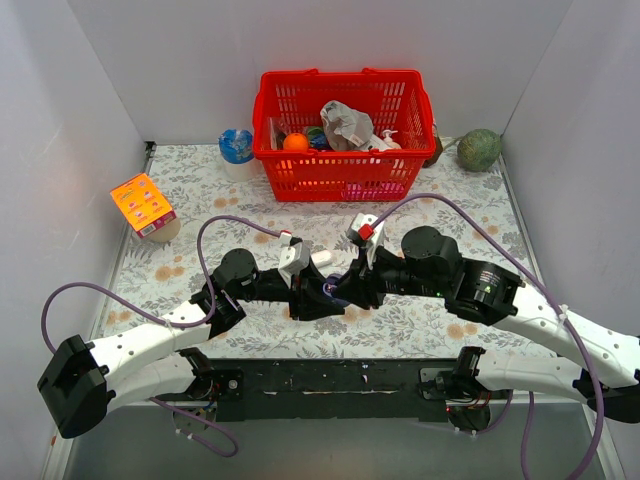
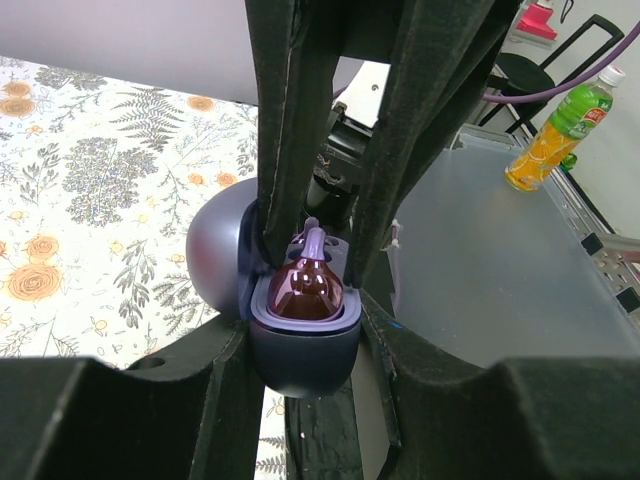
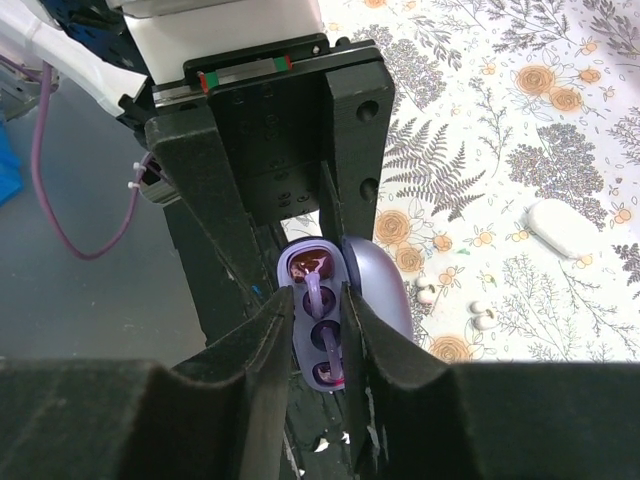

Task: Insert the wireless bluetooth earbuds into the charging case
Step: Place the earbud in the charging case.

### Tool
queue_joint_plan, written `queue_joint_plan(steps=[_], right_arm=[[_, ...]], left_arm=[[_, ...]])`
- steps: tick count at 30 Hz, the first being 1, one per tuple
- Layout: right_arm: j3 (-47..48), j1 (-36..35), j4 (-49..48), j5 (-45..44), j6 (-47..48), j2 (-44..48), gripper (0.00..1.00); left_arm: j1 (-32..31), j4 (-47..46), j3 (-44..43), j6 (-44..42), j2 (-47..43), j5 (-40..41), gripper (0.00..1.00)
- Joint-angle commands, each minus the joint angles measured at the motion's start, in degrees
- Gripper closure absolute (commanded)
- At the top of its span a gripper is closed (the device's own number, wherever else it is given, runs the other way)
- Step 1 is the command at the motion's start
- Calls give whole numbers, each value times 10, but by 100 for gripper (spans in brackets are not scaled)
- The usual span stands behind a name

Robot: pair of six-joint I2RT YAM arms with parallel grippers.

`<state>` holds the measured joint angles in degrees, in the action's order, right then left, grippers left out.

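**Left gripper pinched the open case; right fingers straddled an earbud**

A floral mat (image 1: pixel 200 190) covered the table, with a red basket (image 1: pixel 330 170) at its far edge. An orange box (image 1: pixel 143 205) stood near the left wall. The two arms met at mid-mat, close to the near edge.

The left gripper (image 2: pixel 305 340) had its jaws pressed against the sides of the case (image 2: pixel 305 375). It held the case off the mat with the lid (image 2: pixel 212 255) swung open to one side.

The right gripper (image 3: pixel 318 325) came in from the opposite side. Its jaws were spread a little and stood either side of the case's purple tray, not pinching.

A purplish earbud (image 2: pixel 305 290) sat in a well of the case, directly between those fingers, with its stem pointing up.

On the mat, a white oval (image 3: pixel 565 225) lay well apart from the case. Two whitish buds (image 3: pixel 427 293) lay just beside the lid.
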<state>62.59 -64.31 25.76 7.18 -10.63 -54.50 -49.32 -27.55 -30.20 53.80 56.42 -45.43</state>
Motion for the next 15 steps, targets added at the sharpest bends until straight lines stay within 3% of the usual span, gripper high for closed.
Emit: queue_joint_plan(steps=[1, 11, 15], right_arm=[[36, -3, -7, -13, 0, 1, 65], [65, -4, -7, -20, -4, 12, 61], [63, -4, -4, -30, -6, 21, 75]], left_arm=[[-3, -16, -10, -5, -11, 1, 100], [-3, -15, -10, -6, -12, 3, 100], [-3, -14, -10, -8, -16, 10, 100]])
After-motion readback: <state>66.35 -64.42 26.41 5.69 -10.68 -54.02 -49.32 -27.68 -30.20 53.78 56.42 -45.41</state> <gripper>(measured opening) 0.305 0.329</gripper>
